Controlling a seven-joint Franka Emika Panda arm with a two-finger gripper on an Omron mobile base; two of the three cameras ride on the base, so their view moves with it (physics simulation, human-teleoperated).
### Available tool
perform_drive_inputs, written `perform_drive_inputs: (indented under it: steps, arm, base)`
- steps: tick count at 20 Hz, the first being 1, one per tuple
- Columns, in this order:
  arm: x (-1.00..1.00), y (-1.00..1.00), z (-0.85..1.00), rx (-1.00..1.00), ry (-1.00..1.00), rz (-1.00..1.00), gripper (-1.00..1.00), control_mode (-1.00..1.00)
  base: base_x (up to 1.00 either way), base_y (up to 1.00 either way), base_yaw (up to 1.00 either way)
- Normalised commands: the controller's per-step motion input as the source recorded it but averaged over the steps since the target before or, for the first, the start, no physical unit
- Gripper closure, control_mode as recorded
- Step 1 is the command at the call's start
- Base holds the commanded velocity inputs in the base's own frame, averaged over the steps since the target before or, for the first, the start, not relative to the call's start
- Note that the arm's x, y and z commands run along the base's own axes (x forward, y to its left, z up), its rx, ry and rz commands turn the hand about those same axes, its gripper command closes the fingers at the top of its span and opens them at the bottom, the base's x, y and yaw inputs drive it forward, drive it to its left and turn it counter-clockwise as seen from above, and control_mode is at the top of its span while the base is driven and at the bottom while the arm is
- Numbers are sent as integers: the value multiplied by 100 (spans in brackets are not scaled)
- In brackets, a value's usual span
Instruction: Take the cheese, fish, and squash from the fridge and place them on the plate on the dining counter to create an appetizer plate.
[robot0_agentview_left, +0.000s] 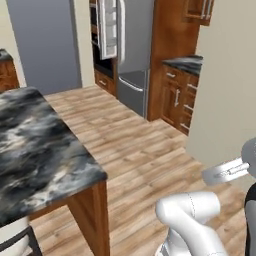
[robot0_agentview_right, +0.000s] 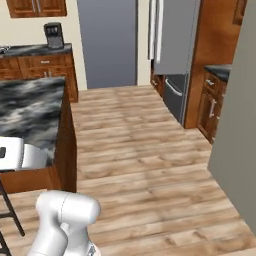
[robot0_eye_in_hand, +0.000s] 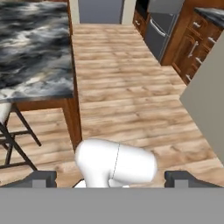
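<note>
The fridge (robot0_agentview_left: 134, 55) stands far ahead across the floor, its upper door (robot0_agentview_left: 108, 27) swung open with white bins showing; it also appears as the fridge (robot0_agentview_right: 176, 40) and the fridge (robot0_eye_in_hand: 158, 26). The marbled dining counter (robot0_agentview_left: 40, 145) is close on my left, seen too as the counter (robot0_agentview_right: 30, 110) and the counter (robot0_eye_in_hand: 30, 48). In the hand view my gripper (robot0_eye_in_hand: 112, 179) is open and empty, its fingertips (robot0_eye_in_hand: 41, 178) wide apart, well short of the fridge. The cheese, fish, squash and plate are out of view.
Wooden floor (robot0_agentview_right: 140, 150) runs from me to the fridge. Brown cabinets (robot0_agentview_left: 177, 95) with a dark top stand right of the fridge. A beige wall corner (robot0_agentview_left: 225, 90) juts in close on the right. A stool (robot0_eye_in_hand: 13, 135) stands by the counter's near end.
</note>
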Motion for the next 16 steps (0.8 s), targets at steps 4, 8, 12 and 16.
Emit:
perform_drive_inputs:
  steps: [4, 8, 12, 16]
  arm:
    - [0, 0, 0, 0, 0, 0, -100, 100]
    - [0, 0, 0, 0, 0, 0, -100, 100]
    - [0, 0, 0, 0, 0, 0, -100, 100]
    - [0, 0, 0, 0, 0, 0, -100, 100]
  base:
    - [0, -100, -17]
    - [8, -77, -10]
    - [74, -11, 0]
    - [100, 13, 9]
